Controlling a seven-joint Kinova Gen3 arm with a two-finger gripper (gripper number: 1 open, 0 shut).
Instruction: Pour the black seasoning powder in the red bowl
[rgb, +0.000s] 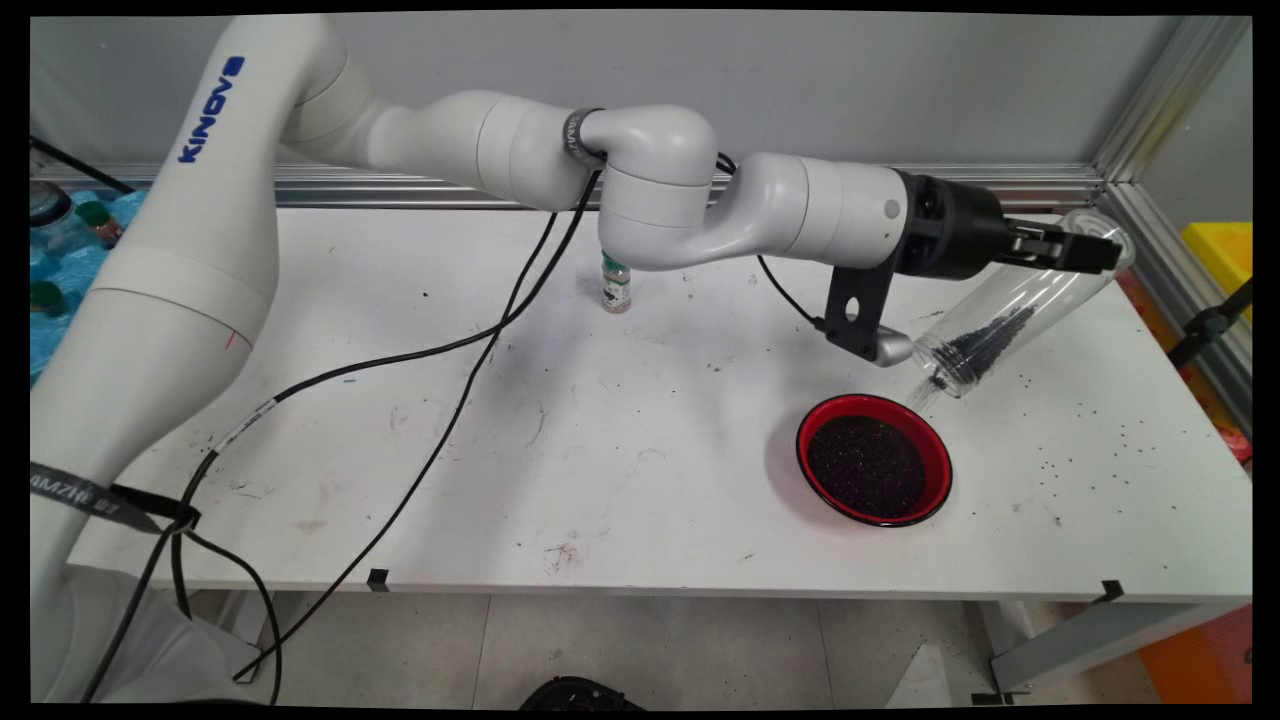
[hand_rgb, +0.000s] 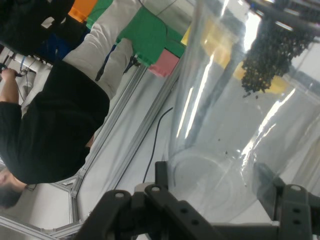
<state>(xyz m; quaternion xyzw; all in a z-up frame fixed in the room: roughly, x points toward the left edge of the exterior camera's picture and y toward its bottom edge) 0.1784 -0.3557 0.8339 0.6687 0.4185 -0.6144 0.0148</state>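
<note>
The gripper (rgb: 1085, 248) is pinching a clear bottle (rgb: 1010, 318) near its base, tilting it mouth-down just above the red bowl (rgb: 873, 459) on the table (rgb: 620, 440); dark granules (rgb: 985, 340) are sitting near the bottle's neck, more filling the bowl.

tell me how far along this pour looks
Mostly done: the red bowl already holds a dark layer of granules. In hand: the gripper holds the clear bottle tilted, mouth down over the bowl's rim. Left: a small clump of granules inside the bottle.
</note>
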